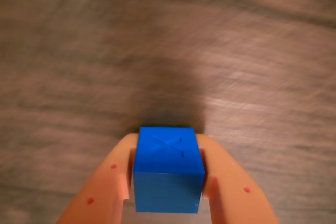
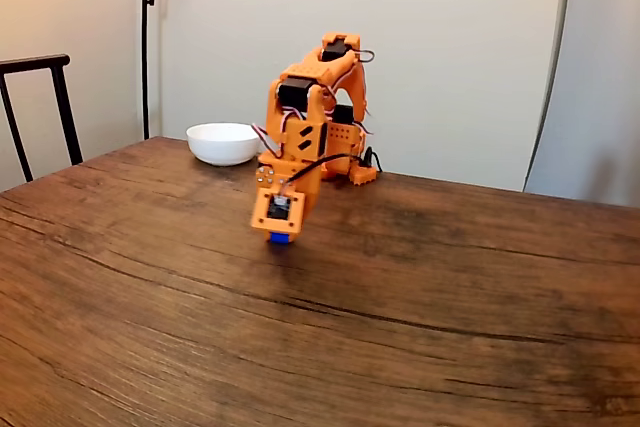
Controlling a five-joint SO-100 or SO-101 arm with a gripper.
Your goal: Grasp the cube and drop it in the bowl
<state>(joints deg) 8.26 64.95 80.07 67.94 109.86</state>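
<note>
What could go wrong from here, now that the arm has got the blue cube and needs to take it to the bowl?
1. The cube is pinched only at the tips of the pincer, so a quick swing might shake it loose onto the table.
2. The bowl sits behind the arm near the table's far edge in the fixed view; a release short of its rim would likely drop the cube outside.

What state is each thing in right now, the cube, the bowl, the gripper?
Small bright-blue cube: clamped between the fingers, lifted off the table.
Round glossy white bowl: upright on the wooden table, far from the cube.
Orange two-finger gripper: shut on the cube.
</note>
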